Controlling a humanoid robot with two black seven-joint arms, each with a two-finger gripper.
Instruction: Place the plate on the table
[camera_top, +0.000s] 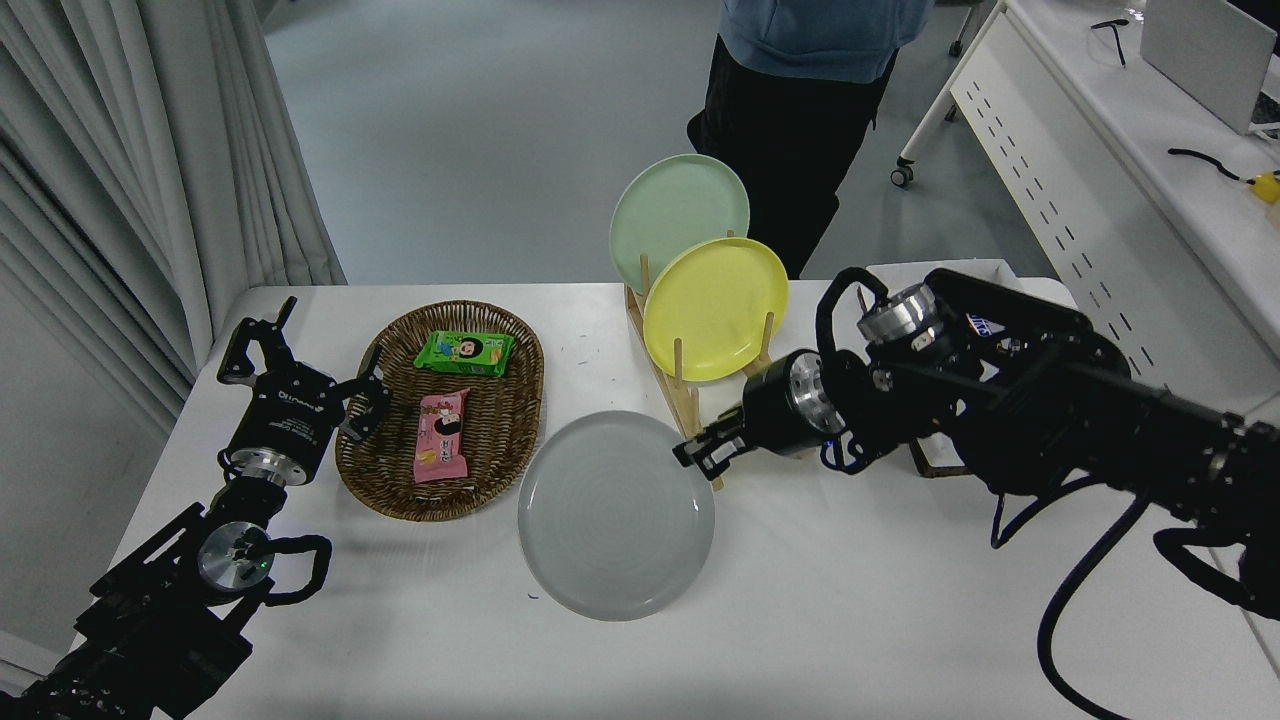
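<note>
Now the right pincer (697, 452) grips the plate (615, 515) over the table (850, 600).

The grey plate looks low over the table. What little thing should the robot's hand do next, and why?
Probably lower the plate further, still gripping it. The grey plate is held low and nearly flat over the white table, in front of the wooden rack, and the right gripper grips its far right rim. Whether it fully rests on the table cannot be told.

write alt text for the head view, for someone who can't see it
The right gripper holds the grey plate by its far right rim, low over the white table, between a snack basket and a rack with yellow and green plates. The left gripper sits open by the basket.
</note>
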